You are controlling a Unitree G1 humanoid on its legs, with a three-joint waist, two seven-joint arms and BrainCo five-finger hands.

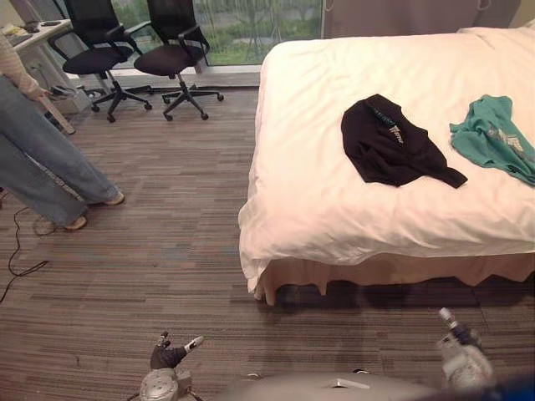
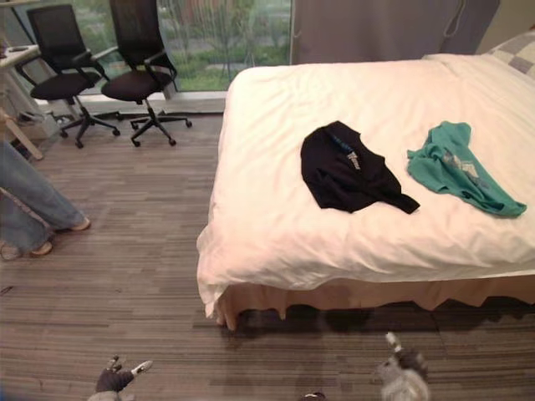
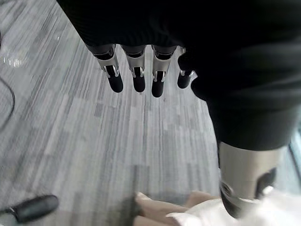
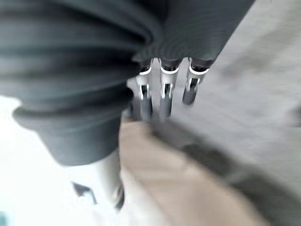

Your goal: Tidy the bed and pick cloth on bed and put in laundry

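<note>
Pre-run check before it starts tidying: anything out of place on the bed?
Two garments lie crumpled on the white duvet: a black top near its middle, a teal top to its right. The duvet's near left corner sags bunched over the bed skirt. The left hand and right hand hang low, fingers straight, empty.

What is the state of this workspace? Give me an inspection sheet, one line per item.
Surface: white-covered bed, cover mostly smooth.
Job's things: black crumpled garment and teal crumpled garment lie apart on the bed.
Clutter: nothing seen.
Robot hands: left robot hand and right robot hand low over the floor, short of the bed, fingers straight, empty.
Cables: thin black cable on the floor, left.
Surroundings: two black wheeled office chairs by the window; person in jeans at left.
</note>
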